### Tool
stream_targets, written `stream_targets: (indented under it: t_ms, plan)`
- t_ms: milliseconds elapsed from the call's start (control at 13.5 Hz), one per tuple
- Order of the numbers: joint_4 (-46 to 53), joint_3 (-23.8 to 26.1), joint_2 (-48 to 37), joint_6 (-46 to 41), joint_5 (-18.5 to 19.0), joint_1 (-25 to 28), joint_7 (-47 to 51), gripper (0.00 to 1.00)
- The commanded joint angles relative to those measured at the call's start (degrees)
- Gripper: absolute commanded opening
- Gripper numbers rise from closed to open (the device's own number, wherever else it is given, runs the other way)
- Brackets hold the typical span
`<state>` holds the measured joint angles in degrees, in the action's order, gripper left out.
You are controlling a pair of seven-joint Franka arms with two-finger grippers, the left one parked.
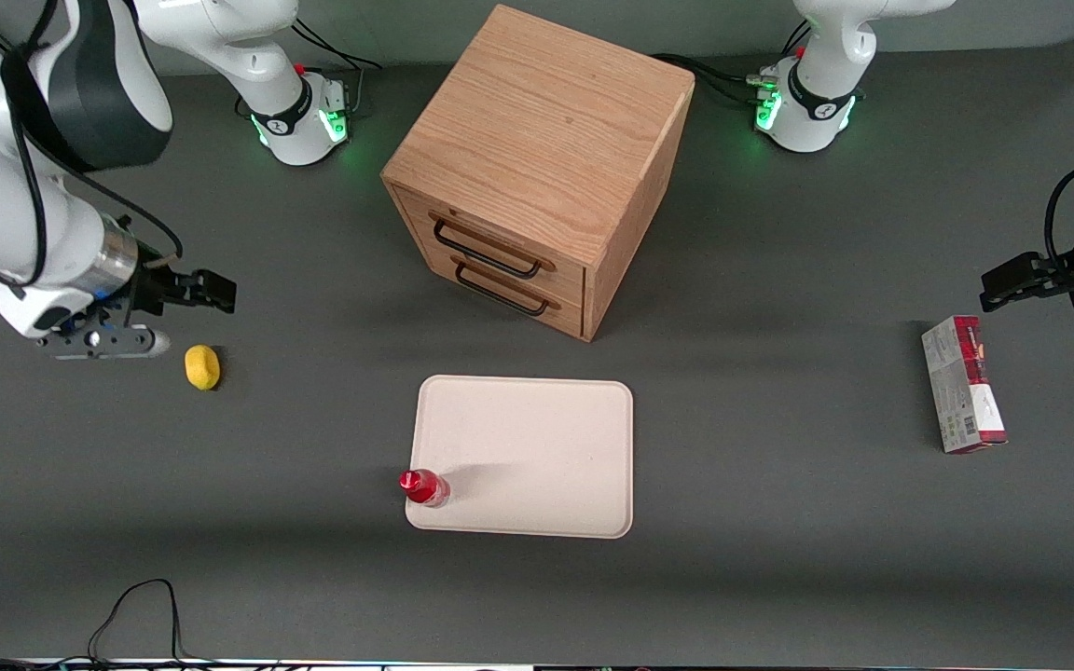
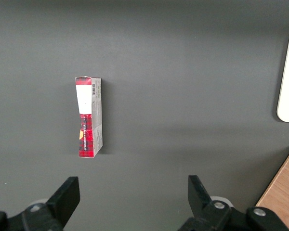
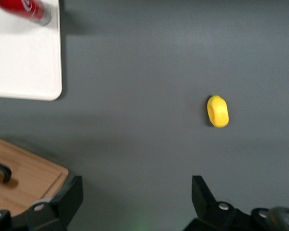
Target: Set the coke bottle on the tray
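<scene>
The coke bottle (image 1: 423, 487) is standing on the tray (image 1: 537, 438), at its corner nearest the front camera toward the working arm's end; its label script is unreadable. The hand (image 1: 211, 291) is hovering released, empty, above the bench (image 1: 313, 559) near a lemon (image 1: 202, 366). The front view and the left wrist view are showing the box's (image 2: 89, 117) barcode.

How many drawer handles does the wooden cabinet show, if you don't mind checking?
2: the upper handle and the lower handle, stacked on the cabinet front. The gripper hangs open above the lemon.

no readable text | coke bottle (image 1: 423, 486) on tray (image 1: 537, 447): label script too small to read | red-and-grey box (image 1: 963, 384): barcode and print visible, not legible | gripper (image 1: 206, 291) raised above table, near lemon (image 1: 202, 366), unmarked
</scene>
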<state>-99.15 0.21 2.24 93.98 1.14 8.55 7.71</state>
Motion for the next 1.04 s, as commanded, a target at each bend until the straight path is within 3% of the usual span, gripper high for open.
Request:
stream_targets:
  t_ms: [0, 296, 963]
  plan:
    - [-0.2, -4.2, -2.4, -1.8, -3.4, 2.3, -3.2, 1.0]
    - [2.6, -6.9, -2.2, -5.1, -3.6, 3.8, -8.0, 1.0]
    - [6.2, -6.9, -1.6, -9.9, -3.5, 4.0, -8.4, 1.0]
